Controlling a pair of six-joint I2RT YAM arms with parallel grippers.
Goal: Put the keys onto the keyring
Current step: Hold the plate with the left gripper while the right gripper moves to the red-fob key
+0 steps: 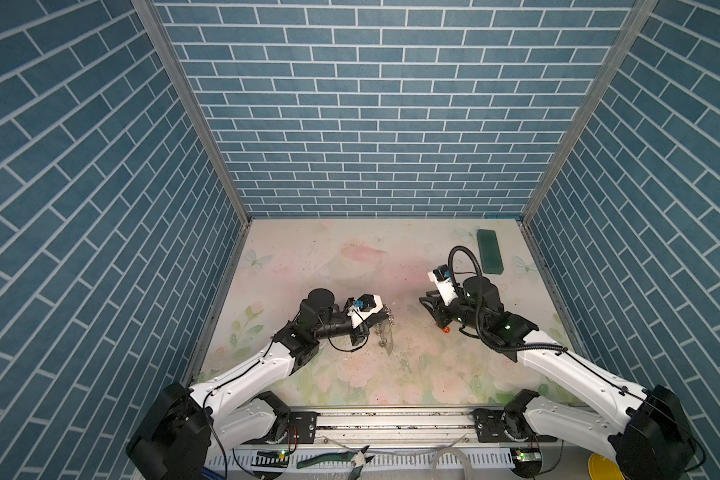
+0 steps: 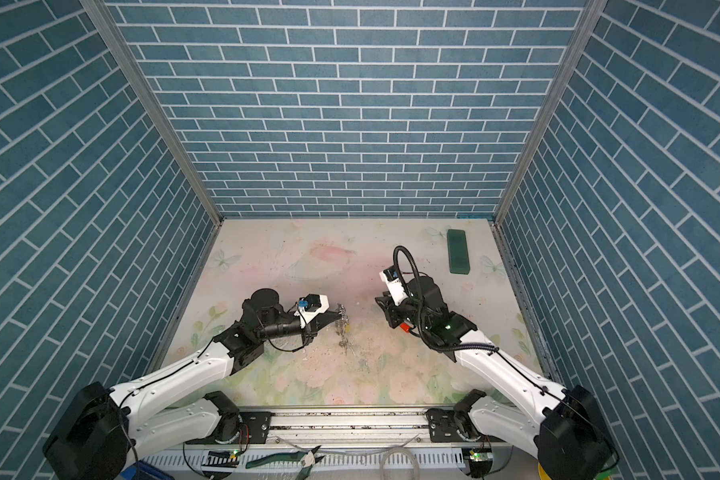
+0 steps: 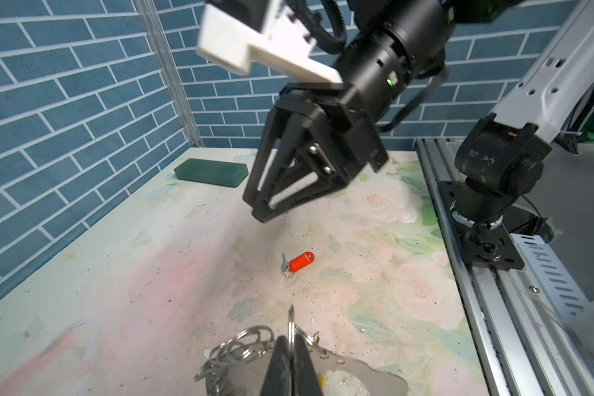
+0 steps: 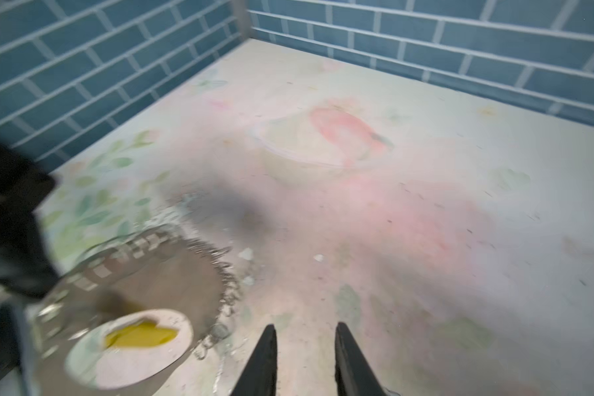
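Holding the keyring [image 4: 172, 274] well above the table [image 3: 117, 257] near mid-table in both top views, the left gripper [image 3: 290, 339] is pinched fully closed on one of its silver wire clips [image 3: 240, 343]. The yellow key [image 4: 141, 334] shows through the hoop's opening; whether it is already attached cannot be told.

The red key [image 3: 300, 261] lies flat and free on the table at about 3 o'clock from the hoop, well apart from it. The right gripper [image 4: 306, 325] hangs above that area with its jaws partly apart and nothing between them.

Judgement: the step in hand is picking up the red key.
- Come straight down over the red head and close across its narrow width.
- The key is thin and flat on the surface, so a shallow approach risks pushing it away.
- The left arm should hold the hoop steady, with a clip facing 3 o'clock.

Surroundings:
- Pliers [image 1: 333, 459] lie off the table's front edge at 6 o'clock.
- A dark green block [image 1: 490, 251] rests at 1 o'clock near the back wall.
- Neither obstructs the work, and the path between key and hoop is clear.
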